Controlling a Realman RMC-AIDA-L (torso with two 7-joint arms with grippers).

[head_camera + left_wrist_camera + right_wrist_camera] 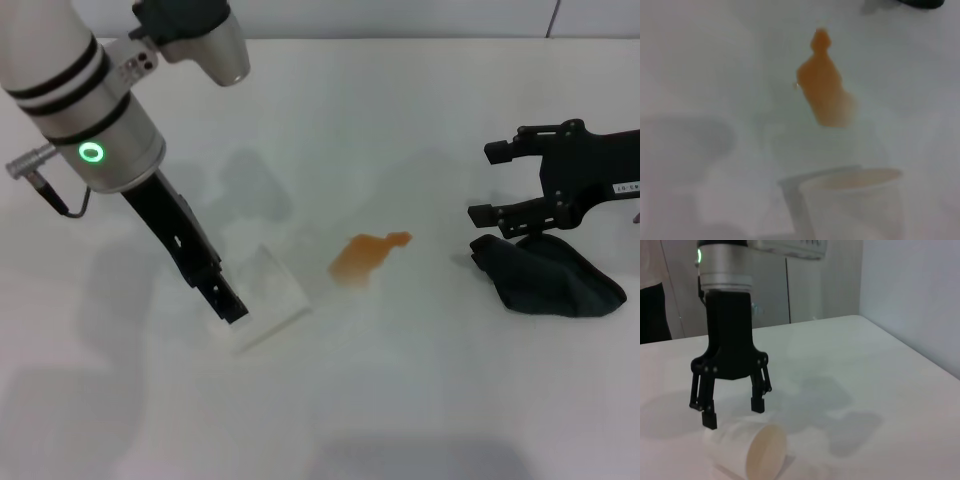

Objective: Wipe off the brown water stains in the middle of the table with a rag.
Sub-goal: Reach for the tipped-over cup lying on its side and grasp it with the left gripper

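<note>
The brown water stain [368, 255] lies in the middle of the white table [400, 400]; it also shows in the left wrist view [822, 82]. The dark rag [550, 275] lies bunched on the table to the stain's right. My right gripper [492, 182] is open and empty just above the rag's near end; its lower finger is close to the cloth. My left gripper [232, 310] is left of the stain. The right wrist view shows the left gripper [733, 412] open, just above a white paper cup [747, 447].
The white paper cup [265, 295] lies on its side left of the stain, its mouth facing the right arm. It fills the lower part of the left wrist view [855, 200]. A sliver of the rag [920, 2] shows there too.
</note>
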